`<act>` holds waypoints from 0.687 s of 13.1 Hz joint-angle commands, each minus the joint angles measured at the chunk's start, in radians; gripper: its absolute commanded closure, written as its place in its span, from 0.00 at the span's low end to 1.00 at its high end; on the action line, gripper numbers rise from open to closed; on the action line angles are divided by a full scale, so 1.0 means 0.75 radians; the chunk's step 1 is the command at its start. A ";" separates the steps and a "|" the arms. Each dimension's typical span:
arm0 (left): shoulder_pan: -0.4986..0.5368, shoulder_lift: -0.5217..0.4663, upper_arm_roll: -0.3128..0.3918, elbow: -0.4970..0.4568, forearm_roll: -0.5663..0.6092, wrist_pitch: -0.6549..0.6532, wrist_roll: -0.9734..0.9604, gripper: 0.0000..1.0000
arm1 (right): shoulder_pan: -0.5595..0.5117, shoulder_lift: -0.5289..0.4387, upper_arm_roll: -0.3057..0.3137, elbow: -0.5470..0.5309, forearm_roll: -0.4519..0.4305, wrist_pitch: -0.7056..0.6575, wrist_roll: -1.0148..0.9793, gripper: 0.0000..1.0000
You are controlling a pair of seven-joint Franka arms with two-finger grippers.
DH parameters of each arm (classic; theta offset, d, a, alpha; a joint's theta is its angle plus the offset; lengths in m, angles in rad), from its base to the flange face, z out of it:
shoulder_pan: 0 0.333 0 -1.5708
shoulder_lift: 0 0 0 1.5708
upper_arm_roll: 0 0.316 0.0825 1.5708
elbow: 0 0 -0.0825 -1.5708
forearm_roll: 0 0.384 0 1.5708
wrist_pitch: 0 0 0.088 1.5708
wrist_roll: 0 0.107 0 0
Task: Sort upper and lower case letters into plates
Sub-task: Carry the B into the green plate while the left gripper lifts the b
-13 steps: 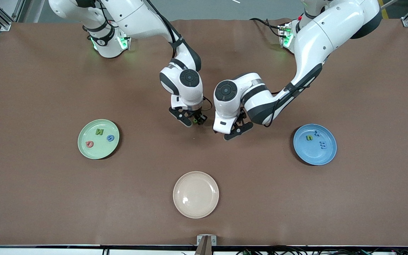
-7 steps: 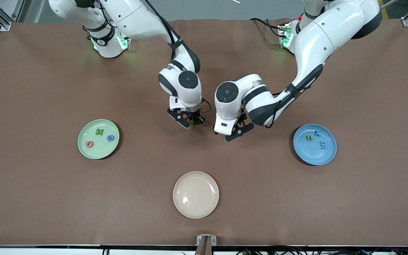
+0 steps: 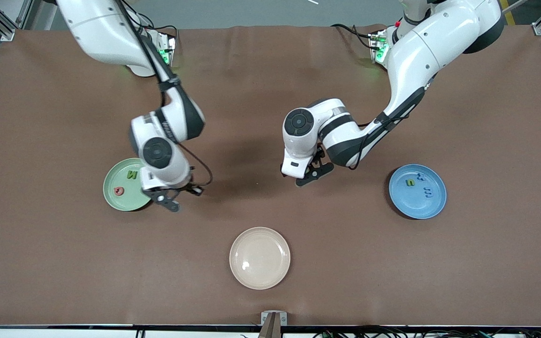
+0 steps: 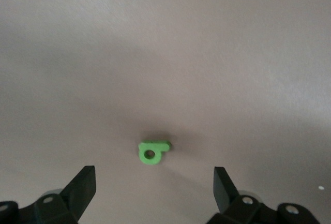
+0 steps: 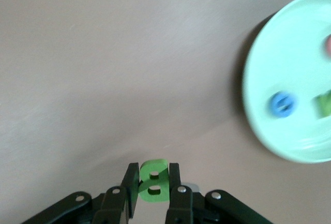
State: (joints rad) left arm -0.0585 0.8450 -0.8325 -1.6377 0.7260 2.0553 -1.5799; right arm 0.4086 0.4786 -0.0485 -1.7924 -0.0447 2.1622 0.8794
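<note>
The right end effector [image 5: 153, 185] is clamped on a green letter [image 5: 153, 181], held up over the worktop [image 3: 54, 263] at the edge of the mint green plate [image 3: 116, 200] toward the left arm's end of the table. That plate carries a green letter N [image 3: 132, 175], a pink-red letter [image 3: 119, 190] and a blue letter [image 5: 282, 104].

The left end effector [image 4: 153, 182] hangs over mid-worktop with its fingers [image 4: 81, 183] spread wide apart. A small green letter with a round hole [image 4: 152, 152] lies flat on the worktop between and just ahead of those fingertips, untouched.

The blue plate [image 3: 432, 209] holds three letters. A cream plate [image 3: 259, 277] sits nearest the front camera.
</note>
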 commanded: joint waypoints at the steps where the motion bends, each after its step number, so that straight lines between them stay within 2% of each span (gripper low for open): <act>1: -0.026 0.023 0.026 0.010 -0.019 0.031 -0.018 0.00 | -0.121 -0.104 0.036 -0.056 -0.008 -0.081 -0.198 1.00; 5: -0.002 0.033 0.063 -0.054 -0.011 0.043 0.002 0.01 | -0.285 -0.113 0.036 -0.077 -0.006 -0.085 -0.450 1.00; 9: -0.024 0.035 0.122 -0.111 -0.001 0.229 -0.023 0.01 | -0.475 -0.100 0.036 -0.242 -0.006 0.211 -0.769 1.00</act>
State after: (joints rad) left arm -0.0649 0.8789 -0.7574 -1.7015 0.7260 2.1745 -1.5834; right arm 0.1089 0.4212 -0.0461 -1.8894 -0.0445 2.2241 0.3781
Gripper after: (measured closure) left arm 0.013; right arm 0.727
